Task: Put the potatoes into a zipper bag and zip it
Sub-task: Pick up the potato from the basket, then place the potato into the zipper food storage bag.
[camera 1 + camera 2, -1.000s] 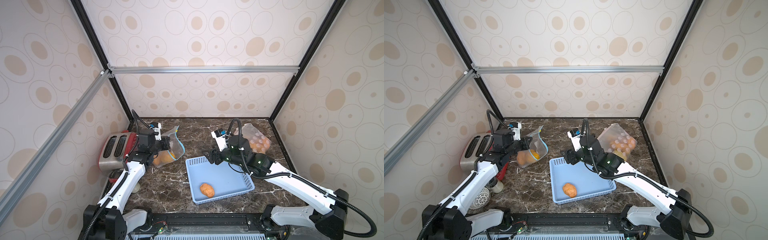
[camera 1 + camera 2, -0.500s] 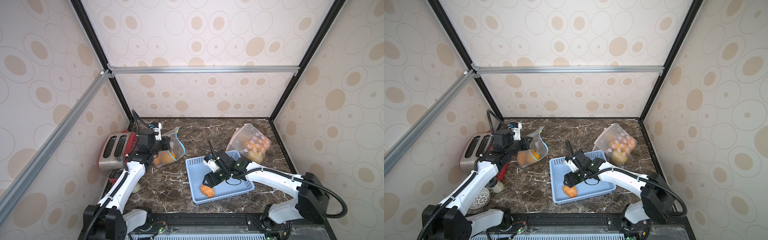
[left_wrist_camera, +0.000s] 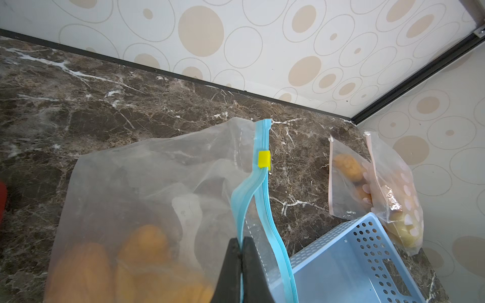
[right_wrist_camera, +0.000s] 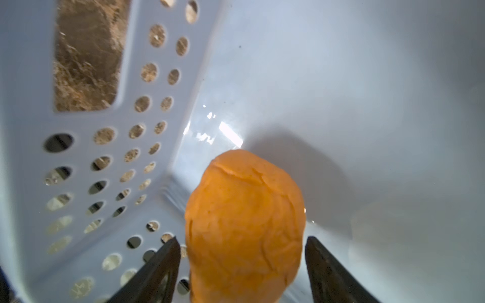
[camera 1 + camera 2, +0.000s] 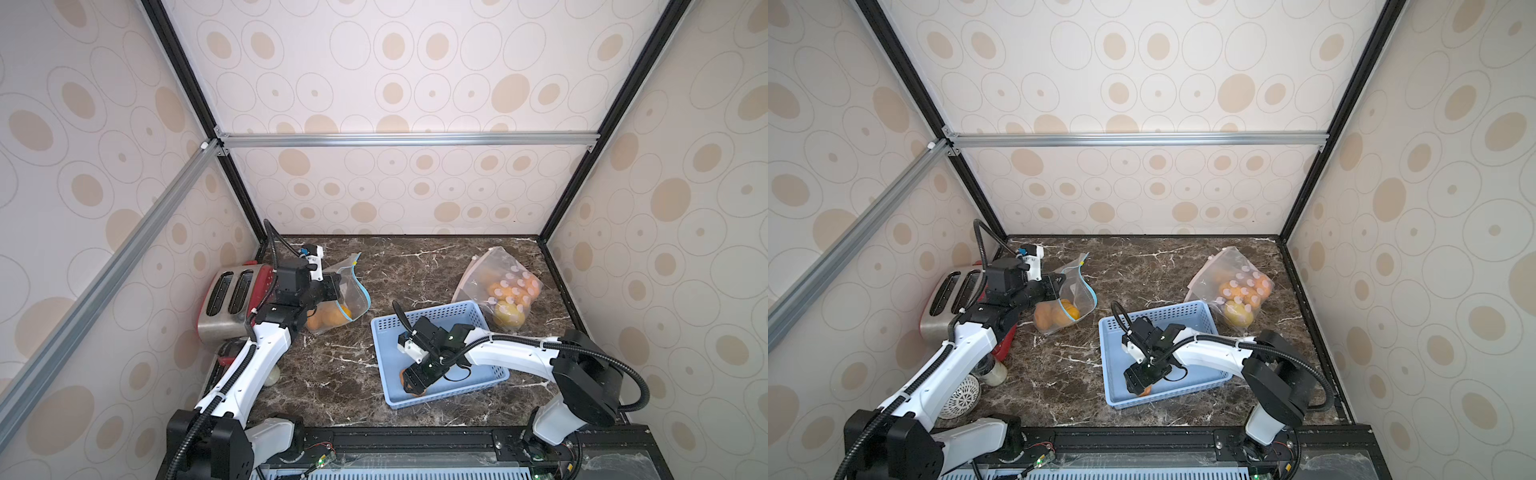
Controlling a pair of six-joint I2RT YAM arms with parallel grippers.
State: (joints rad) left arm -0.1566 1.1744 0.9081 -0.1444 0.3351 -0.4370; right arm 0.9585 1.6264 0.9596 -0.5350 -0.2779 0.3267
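Observation:
My left gripper (image 3: 241,238) is shut on the blue zipper edge of a clear zipper bag (image 3: 157,183), holding its mouth up at the table's left (image 5: 351,291). Several orange potatoes (image 3: 141,249) lie inside that bag (image 5: 1057,316). A yellow slider (image 3: 263,159) sits on the zipper, far along from my fingers. One wrinkly orange potato (image 4: 244,223) lies in the front corner of the blue basket (image 5: 436,320). My right gripper (image 4: 242,244) is open, one finger on each side of this potato with a small gap on both sides. From above the gripper (image 5: 411,382) hides most of it.
A second clear bag (image 5: 498,286) holding several potatoes lies at the back right, beside the basket. A silver and red toaster (image 5: 232,299) stands at the left wall behind my left arm. A white perforated object (image 5: 959,397) sits at the front left.
My right arm swung from the basket's back edge down to its front corner and now straddles the potato, jaws a little wider. The left arm and its bag have not moved.

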